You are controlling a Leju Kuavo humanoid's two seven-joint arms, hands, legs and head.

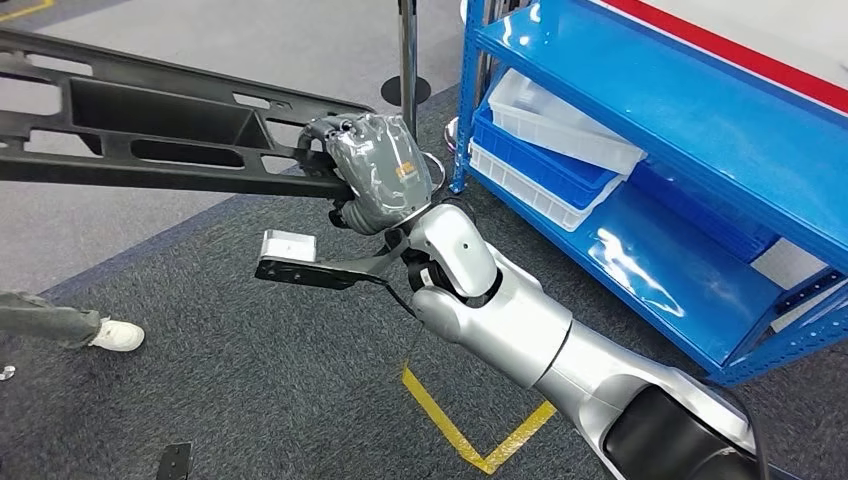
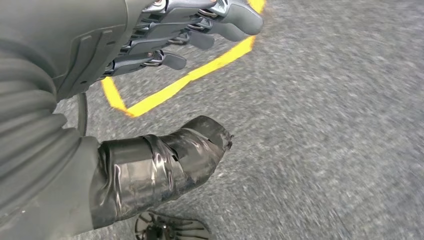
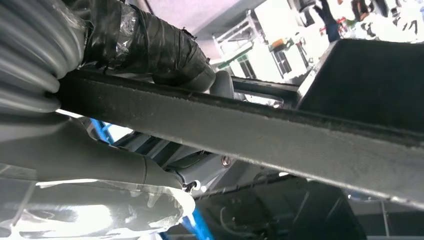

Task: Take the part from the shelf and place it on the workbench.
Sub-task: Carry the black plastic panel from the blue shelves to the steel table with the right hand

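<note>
part: long black moulded frame with cut-outs | roughly level, off the blue shelf | gripped at one end

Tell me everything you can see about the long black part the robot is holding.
The part is a long, dark, matte frame, plastic-looking, with ribbed rails and open rectangular pockets. It hangs roughly level above the grey carpet, clear of the blue shelf, running off the head view's left edge. The right robot hand grips its near end, fingers wrapped around a rail.

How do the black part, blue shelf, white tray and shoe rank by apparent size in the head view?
1. blue shelf
2. black part, though it sits nearer the camera
3. white tray
4. shoe
</note>
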